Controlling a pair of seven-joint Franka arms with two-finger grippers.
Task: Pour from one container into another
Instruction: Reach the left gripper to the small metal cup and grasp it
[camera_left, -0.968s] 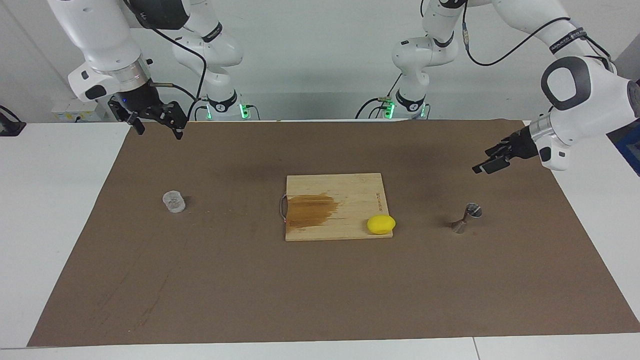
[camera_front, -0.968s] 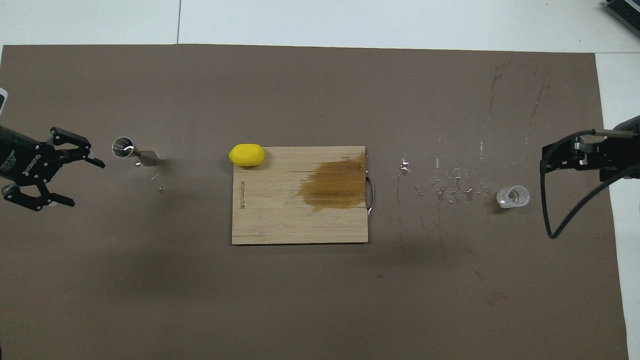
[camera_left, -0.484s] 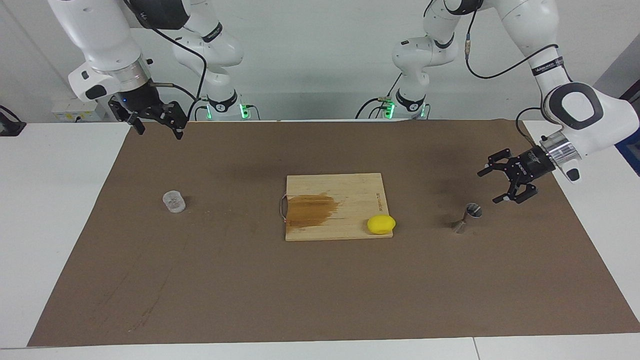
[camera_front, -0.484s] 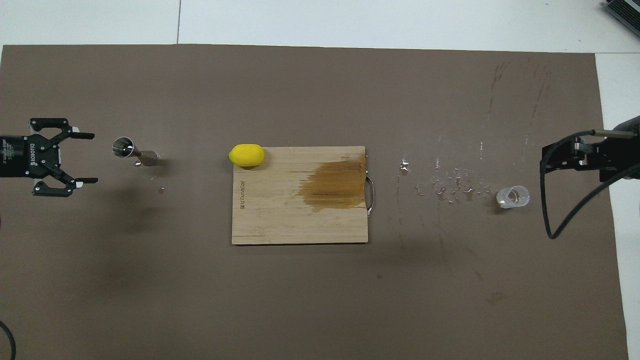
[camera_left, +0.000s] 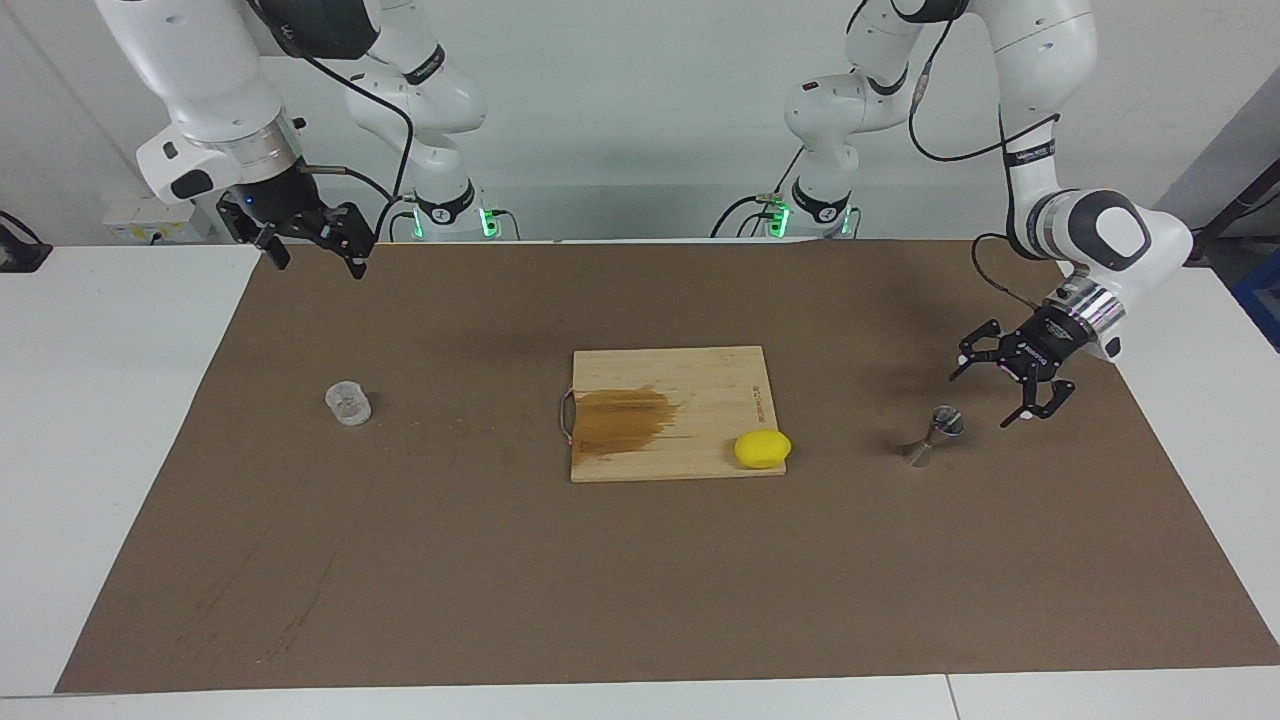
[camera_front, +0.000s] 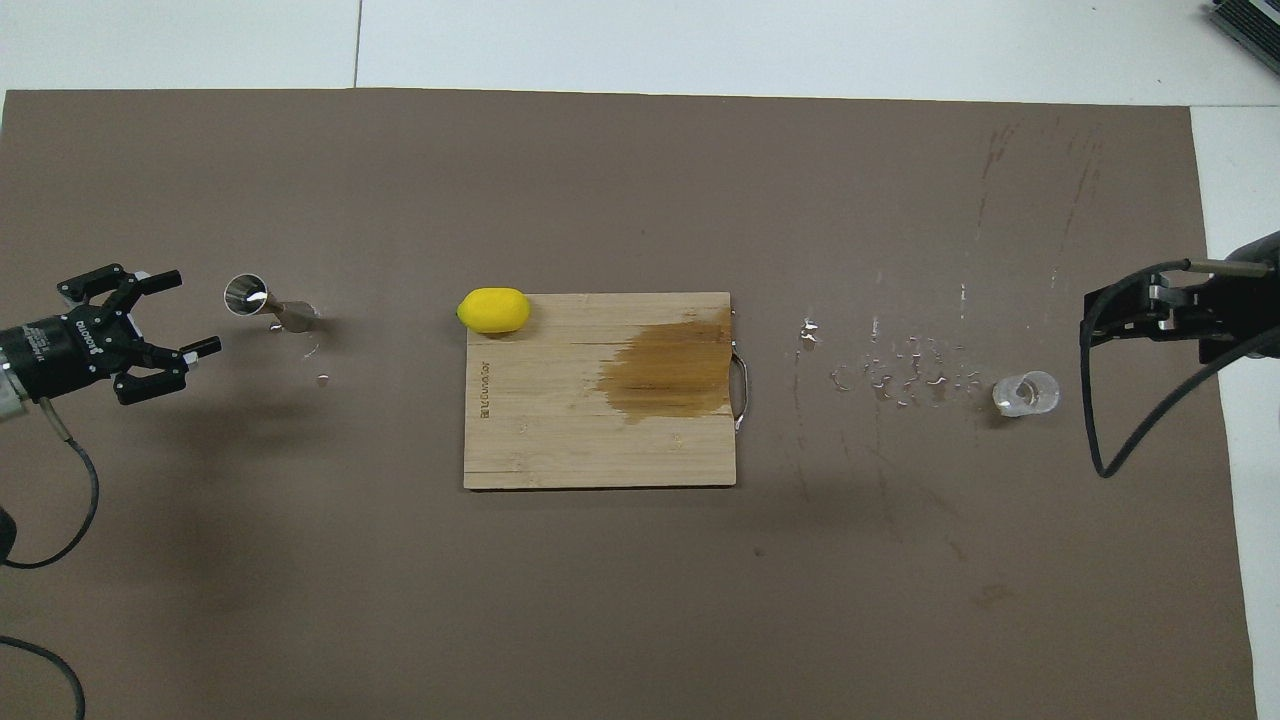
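The tiny clear cup (camera_left: 348, 403) stands on the brown mat toward the right arm's end of the table; it also shows in the overhead view (camera_front: 1025, 393). The steel hourglass jigger (camera_left: 935, 435) stands toward the left arm's end, and shows in the overhead view too (camera_front: 260, 303). My left gripper (camera_left: 985, 398) is open and empty, low over the mat beside the jigger, apart from it, with its fingers pointing at it (camera_front: 197, 311). My right gripper (camera_left: 320, 266) (camera_front: 1092, 318) is open and empty, raised over the mat's edge beside the cup.
A wooden cutting board (camera_left: 700, 380) with a dark wet stain lies in the middle of the mat. A yellow lemon (camera_left: 762, 449) sits at its corner on the jigger's side. Water drops (camera_front: 900, 365) lie on the mat between board and cup.
My left gripper has come down and swung in toward the jigger, turning so that its open fingers face it. The right arm, cup and jigger have not moved.
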